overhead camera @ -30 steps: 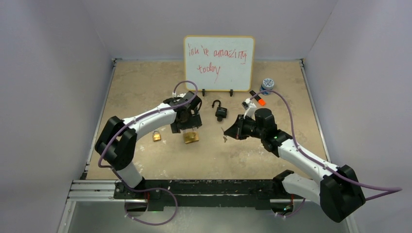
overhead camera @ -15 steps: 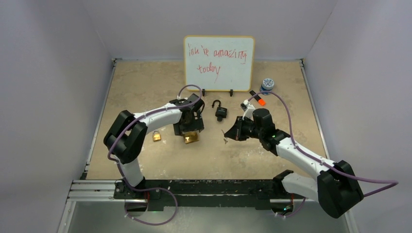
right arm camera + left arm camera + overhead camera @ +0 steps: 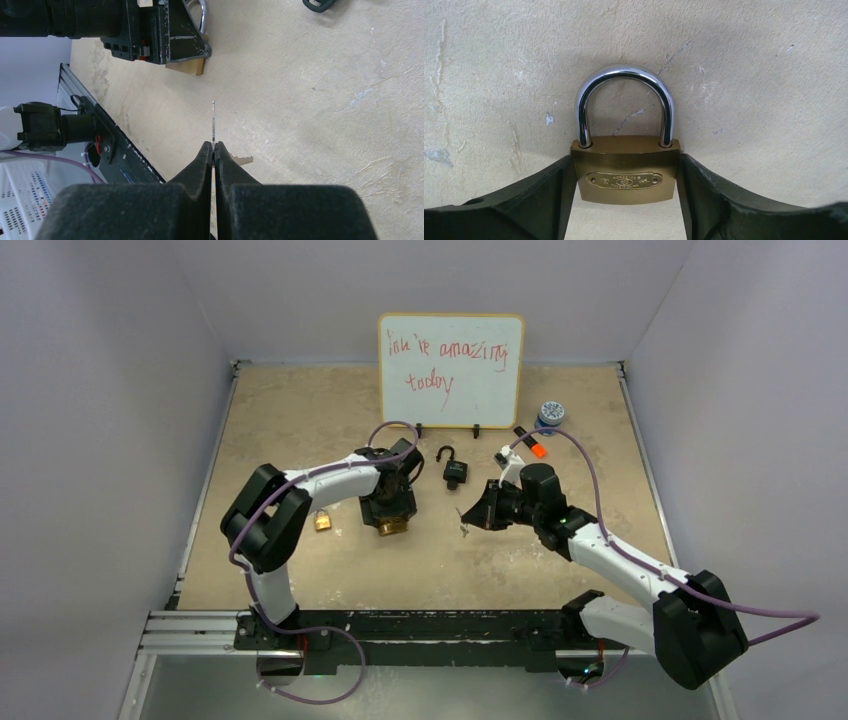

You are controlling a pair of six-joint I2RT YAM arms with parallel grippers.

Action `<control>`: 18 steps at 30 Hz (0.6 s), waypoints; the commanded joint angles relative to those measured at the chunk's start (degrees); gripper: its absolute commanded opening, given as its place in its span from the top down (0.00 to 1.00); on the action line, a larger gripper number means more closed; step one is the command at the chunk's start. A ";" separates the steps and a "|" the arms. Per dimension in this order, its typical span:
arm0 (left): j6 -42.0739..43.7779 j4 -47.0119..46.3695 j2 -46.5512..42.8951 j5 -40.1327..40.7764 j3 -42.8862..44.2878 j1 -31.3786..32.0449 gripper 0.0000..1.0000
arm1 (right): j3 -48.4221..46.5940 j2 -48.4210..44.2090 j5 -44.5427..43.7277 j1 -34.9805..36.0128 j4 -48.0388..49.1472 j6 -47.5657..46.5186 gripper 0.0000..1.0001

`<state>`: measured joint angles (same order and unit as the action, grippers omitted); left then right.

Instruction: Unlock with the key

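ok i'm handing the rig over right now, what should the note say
Left end effector: fingers against both sides of the brass padlock, which lies flat on the table, shackle shut.
Right end effector: shut on the key, blade pointing forward, apart from the lock.
Done: key picked up, lock braced.
Left: bring key to the keyhole (not in view), insert, turn, open shackle.
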<state>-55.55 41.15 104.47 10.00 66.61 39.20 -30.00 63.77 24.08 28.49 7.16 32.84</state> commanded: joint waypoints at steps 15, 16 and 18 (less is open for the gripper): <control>-3.78 -5.66 -6.34 -19.41 3.08 -3.52 0.66 | -2.83 1.86 10.20 -0.15 6.05 -2.02 1.00; -4.44 -6.68 -7.15 -22.04 2.64 -4.36 0.66 | -3.05 2.21 11.40 -0.13 7.12 -2.02 1.00; -6.65 -9.20 -8.77 -26.52 1.28 -5.86 0.66 | -3.13 3.11 14.54 -0.15 9.44 -1.41 1.00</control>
<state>-57.98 38.52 102.67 -4.45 66.87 36.45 -30.22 65.84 31.22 28.49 10.09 32.10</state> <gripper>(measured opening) 0.679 0.005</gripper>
